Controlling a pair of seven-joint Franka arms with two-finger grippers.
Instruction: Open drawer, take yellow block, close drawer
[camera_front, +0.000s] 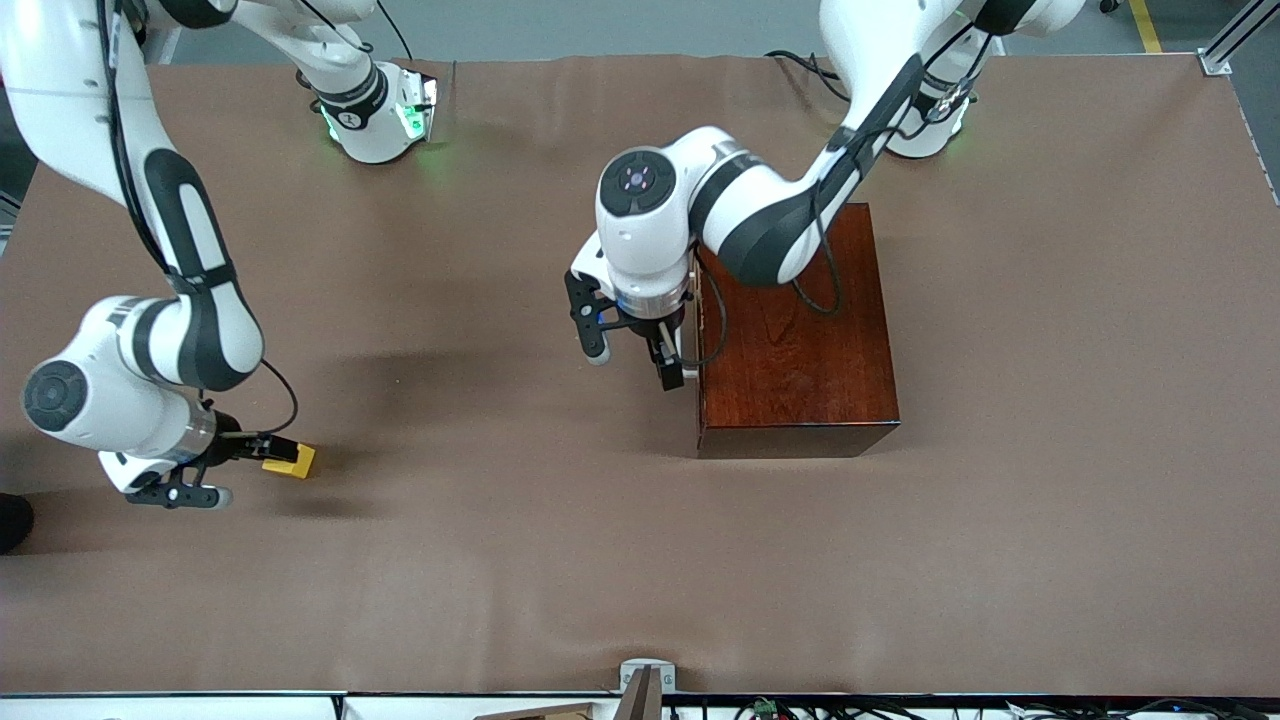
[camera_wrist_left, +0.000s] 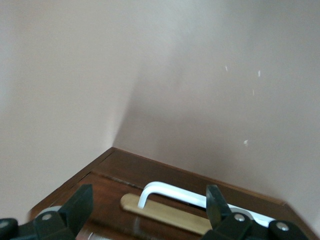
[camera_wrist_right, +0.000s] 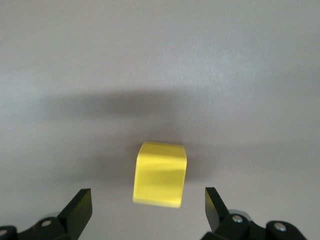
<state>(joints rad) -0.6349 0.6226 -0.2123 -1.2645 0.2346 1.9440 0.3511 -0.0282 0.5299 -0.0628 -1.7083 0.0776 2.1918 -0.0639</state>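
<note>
The dark reddish-brown wooden box (camera_front: 790, 330) stands mid-table. Its drawer (camera_wrist_left: 107, 187) looks pushed in, flush with the box. My left gripper (camera_front: 635, 368) is in front of the drawer, open, with its fingers (camera_wrist_left: 82, 205) well above the white bar handle (camera_wrist_left: 172, 192) and not touching it. The yellow block (camera_front: 290, 460) lies on the table toward the right arm's end. My right gripper (camera_front: 250, 470) is open and low beside it. In the right wrist view the block (camera_wrist_right: 160, 174) sits just ahead of the spread fingertips (camera_wrist_right: 80, 205), free of them.
The brown table cover (camera_front: 560, 560) stretches wide between the block and the box and toward the front camera. A small metal bracket (camera_front: 647, 678) sits at the table's near edge. The arm bases stand along the top edge.
</note>
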